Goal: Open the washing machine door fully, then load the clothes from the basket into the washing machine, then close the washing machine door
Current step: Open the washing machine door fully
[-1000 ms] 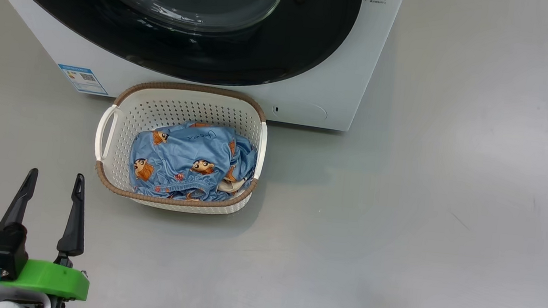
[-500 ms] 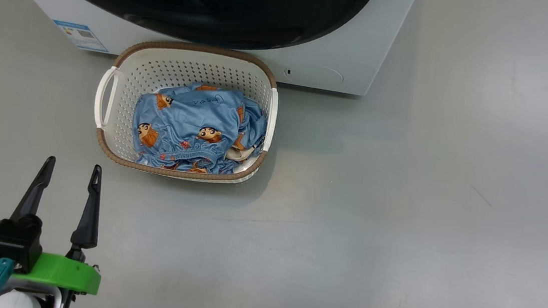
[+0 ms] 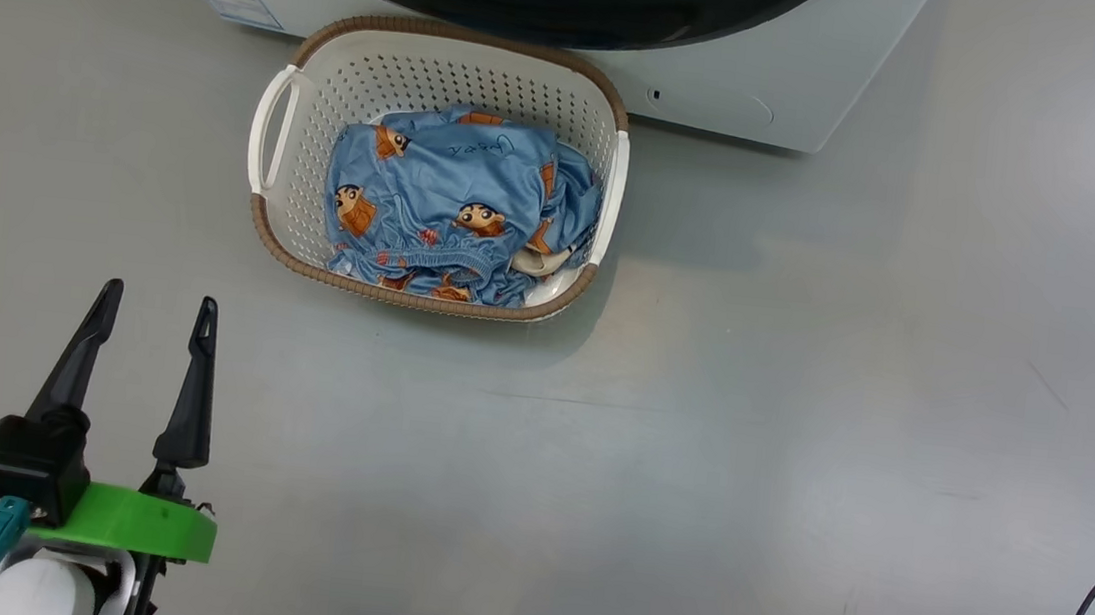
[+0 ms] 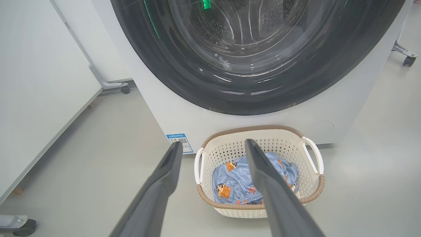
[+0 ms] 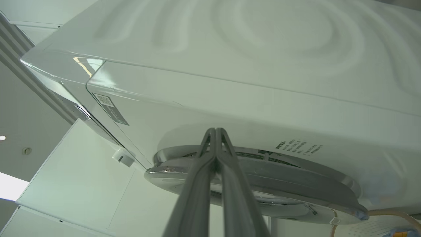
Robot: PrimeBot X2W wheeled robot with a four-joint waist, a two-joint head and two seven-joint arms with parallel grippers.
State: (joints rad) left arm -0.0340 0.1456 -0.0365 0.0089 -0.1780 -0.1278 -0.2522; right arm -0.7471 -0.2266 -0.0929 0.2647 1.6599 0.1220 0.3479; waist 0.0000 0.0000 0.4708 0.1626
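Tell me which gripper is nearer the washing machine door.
Right. The right gripper is shut, short of the washing machine door rim; the left gripper hangs open, short of the basket.

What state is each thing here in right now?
washing machine door: not swung open
basket: upright, loaded
clothes: crumpled inside the basket
left end effector: open, empty
right end effector: shut, tips short of the door's edge

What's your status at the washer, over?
Left gripper open, empty, short of basket. Right gripper shut, tips short of washing machine door rim. Door looks closed; clothes in basket. Basket sits under door.
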